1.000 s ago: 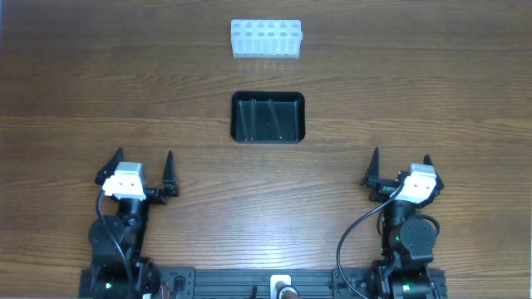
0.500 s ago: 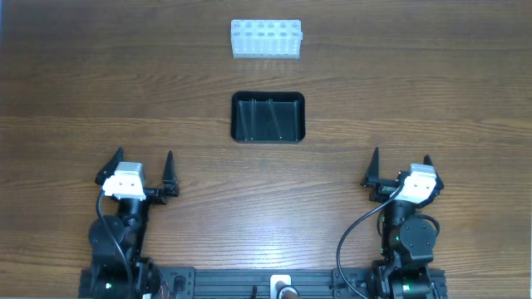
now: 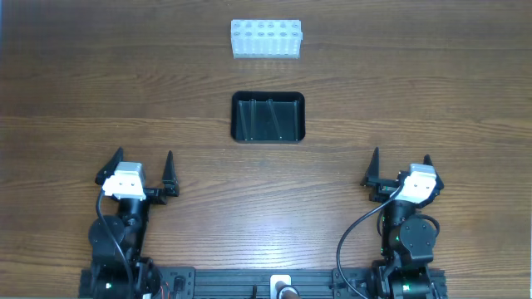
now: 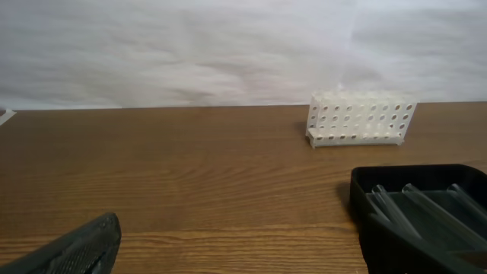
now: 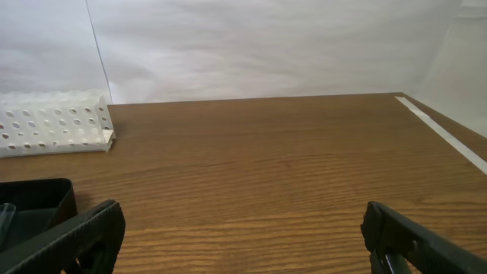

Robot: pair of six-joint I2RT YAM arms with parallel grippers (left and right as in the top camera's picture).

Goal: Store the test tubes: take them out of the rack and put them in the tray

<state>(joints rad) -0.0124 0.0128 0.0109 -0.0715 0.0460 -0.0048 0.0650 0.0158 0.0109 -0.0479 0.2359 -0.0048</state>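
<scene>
Grippers, top view: left gripper and right gripper both spread wide, empty, well short of tray and rack. Left wrist view: clear tubes lie in the tray. Right wrist view: rack looks light, so a sloppy grab could tip it.

A robotics lab test station: a bare wood-grain tabletop stands against a plain white backdrop, with none of the furnishings of a home or office. At the tabletop's near edge a left arm and a right arm are mounted on a black rail, and a black cable loops from the right arm's base. Laboratory ware sits at the far middle: a white perforated rack and, nearer the arms, a black tray holding clear tubes. A strip of white tape marks the tabletop near its right side.
</scene>
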